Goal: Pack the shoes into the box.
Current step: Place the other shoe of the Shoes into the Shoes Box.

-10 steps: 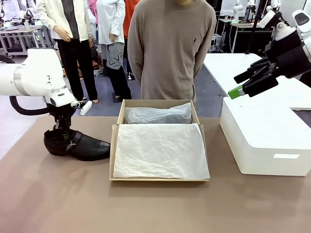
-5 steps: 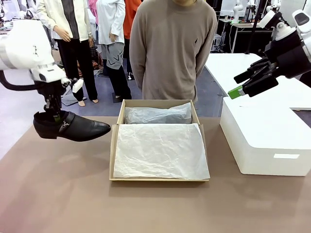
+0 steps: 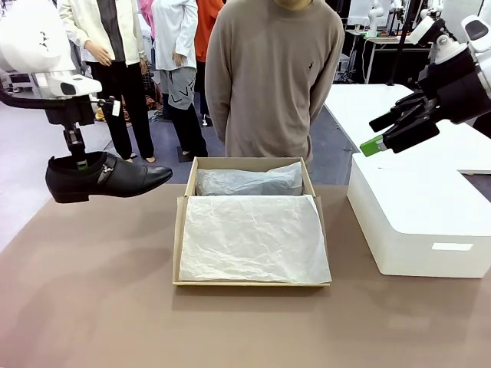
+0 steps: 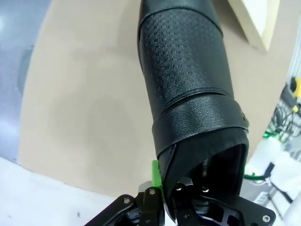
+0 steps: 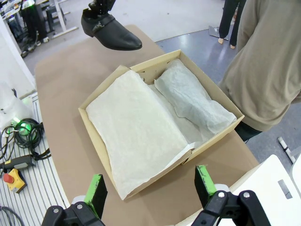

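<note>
One shoe (image 3: 107, 178) hangs in the air left of the box (image 3: 181, 230), with my left gripper (image 3: 80, 159) pinched shut on its heel rim. My right gripper (image 3: 377, 132) waits open above the white carton (image 3: 414, 222). That thin pinch worries me: the toe's weight could swing the shoe or slip it loose, or the toe could clip the box's left wall and shove it.

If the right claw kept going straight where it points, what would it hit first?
Probably the tissue paper in the box: the right gripper aims there with nothing between, though depth is unclear.
</note>
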Motion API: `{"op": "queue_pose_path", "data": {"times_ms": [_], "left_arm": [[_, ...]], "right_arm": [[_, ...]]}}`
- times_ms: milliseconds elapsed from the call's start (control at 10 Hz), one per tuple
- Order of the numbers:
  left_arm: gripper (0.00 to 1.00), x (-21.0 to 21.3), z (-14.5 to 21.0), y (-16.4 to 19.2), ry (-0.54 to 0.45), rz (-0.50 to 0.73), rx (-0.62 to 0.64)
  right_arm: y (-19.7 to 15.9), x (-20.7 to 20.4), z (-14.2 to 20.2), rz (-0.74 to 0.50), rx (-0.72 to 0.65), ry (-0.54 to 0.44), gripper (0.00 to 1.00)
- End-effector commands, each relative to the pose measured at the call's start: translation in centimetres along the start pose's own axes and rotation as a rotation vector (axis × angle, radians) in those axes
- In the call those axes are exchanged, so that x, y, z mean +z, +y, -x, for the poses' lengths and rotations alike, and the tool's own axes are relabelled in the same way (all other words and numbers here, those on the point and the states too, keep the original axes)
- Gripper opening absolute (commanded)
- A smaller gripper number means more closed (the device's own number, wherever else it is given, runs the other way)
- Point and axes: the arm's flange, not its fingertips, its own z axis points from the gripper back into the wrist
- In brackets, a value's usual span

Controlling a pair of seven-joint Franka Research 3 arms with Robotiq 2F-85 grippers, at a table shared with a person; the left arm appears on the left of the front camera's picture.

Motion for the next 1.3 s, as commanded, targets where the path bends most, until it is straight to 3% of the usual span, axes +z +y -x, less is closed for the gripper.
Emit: {"op": "queue_pose_path", "data": {"times_ms": [0,200,300,700,1200], "left_arm": [[0.00,1.3,-1.2,-0.7,-0.020,0.002,0.095],[0.00,2.1,-1.1,-1.3,0.041,-0.072,0.139],[0.00,0.9,-1.0,-0.6,-0.006,-0.009,0.079],[0.00,0.5,-1.3,-0.8,0.014,-0.016,0.099],[0.00,4.3,-7.4,-4.6,0.000,-0.052,0.664]], "right_arm": [[-0.2,0.0,-0.1,-0.012,0.009,-0.021,1.00],[-0.2,0.0,-0.1,-0.012,0.009,-0.021,1.00],[-0.2,0.0,-0.1,-0.012,0.009,-0.021,1.00],[-0.2,0.0,-0.1,-0.012,0.009,-0.021,1.00],[-0.2,0.0,-0.1,-0.012,0.009,-0.021,1.00]]}}
